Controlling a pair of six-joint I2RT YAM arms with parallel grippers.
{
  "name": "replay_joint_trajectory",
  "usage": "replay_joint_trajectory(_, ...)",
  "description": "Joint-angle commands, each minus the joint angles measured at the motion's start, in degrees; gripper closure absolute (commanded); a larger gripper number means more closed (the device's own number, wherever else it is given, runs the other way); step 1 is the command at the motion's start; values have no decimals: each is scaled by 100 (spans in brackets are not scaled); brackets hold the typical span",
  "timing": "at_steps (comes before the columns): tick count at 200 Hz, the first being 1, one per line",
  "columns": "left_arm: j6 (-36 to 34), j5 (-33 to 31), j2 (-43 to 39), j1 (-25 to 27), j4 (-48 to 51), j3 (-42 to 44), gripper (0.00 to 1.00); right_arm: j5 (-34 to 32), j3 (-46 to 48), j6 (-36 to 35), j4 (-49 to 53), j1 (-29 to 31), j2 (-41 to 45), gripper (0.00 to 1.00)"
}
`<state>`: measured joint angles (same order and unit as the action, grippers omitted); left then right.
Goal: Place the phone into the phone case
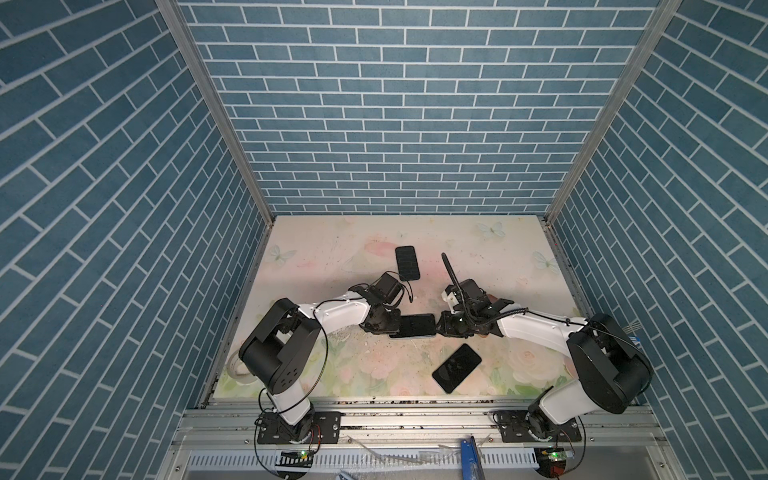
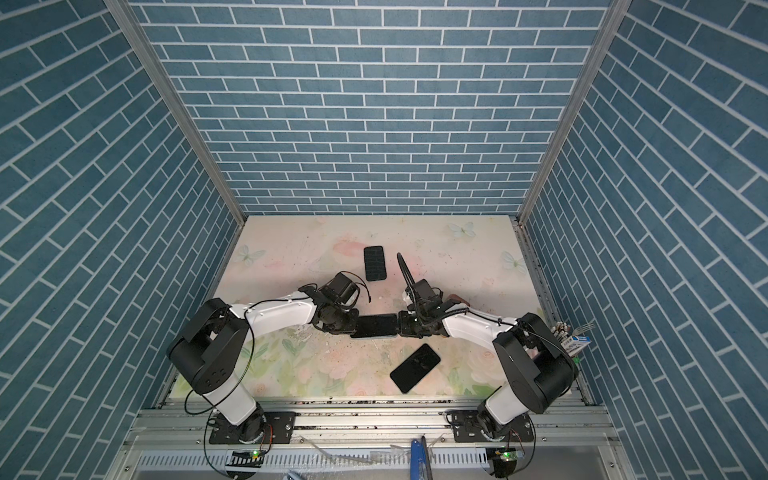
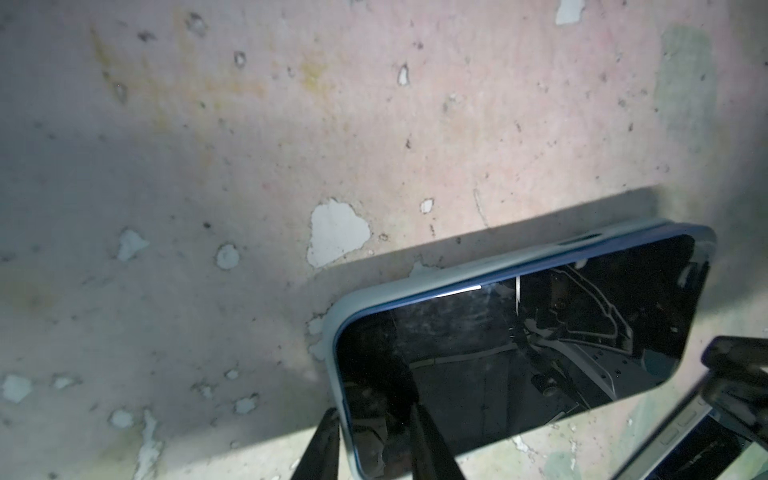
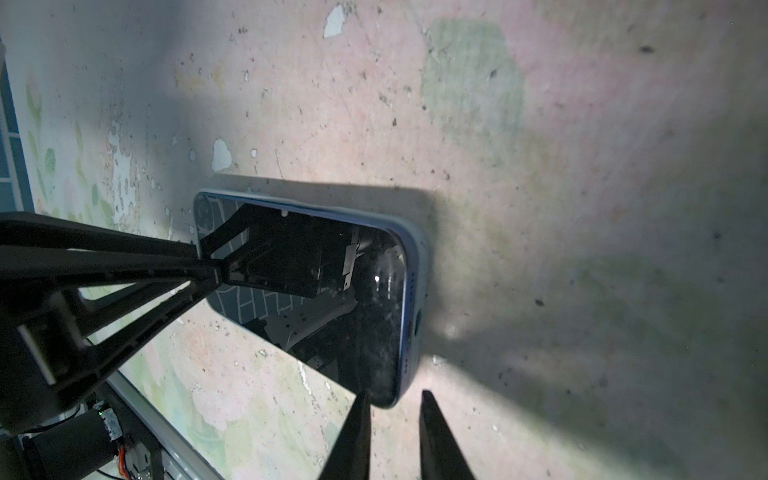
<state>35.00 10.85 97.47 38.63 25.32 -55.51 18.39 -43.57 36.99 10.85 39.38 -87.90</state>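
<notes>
The phone [image 1: 417, 325] lies screen-up at the middle of the table [image 1: 332, 249] in the pale phone case [image 3: 415, 282], between both arms. Fingers of the left gripper [image 3: 374, 409] straddle one short end, one tip over the screen, one outside the rim; cannot tell if they clamp. Fingers of the right gripper [image 4: 392, 391] stand narrowly apart at the opposite end's corner, bare table showing between them

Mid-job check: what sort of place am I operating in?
Likely a purpose-built robot test booth: brick-print wall panels, aluminium frame posts, and a worn floral tabletop fronted by a mounting rail.
</notes>
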Motion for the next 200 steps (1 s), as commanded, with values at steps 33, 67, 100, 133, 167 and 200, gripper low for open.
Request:
replay_joint_trajectory(33,141,243,79,-5,-294,239,69,135,-81,-96,-108,45,-319,81)
replay_joint_trajectory(67,239,450,50,-5,-585,339,68,173,-107,-74,-180,96,-355,84)
replay_joint_trajectory(100,274,583,92,-5,-705,356,68,187,-132,-63,-171,148,-404,85)
replay_joint_trajectory(133,372,802,196,-5,-976,426,67,176,-135,-65,-176,227,-490,88)
replay_joint_trajectory(167,512,960,276,4,-1260,530,67,147,-83,-35,-282,310,-629,90)
replay_joint_trajectory(200,543,1018,308,4,-1322,567,67,130,-47,34,-381,444,-831,90)
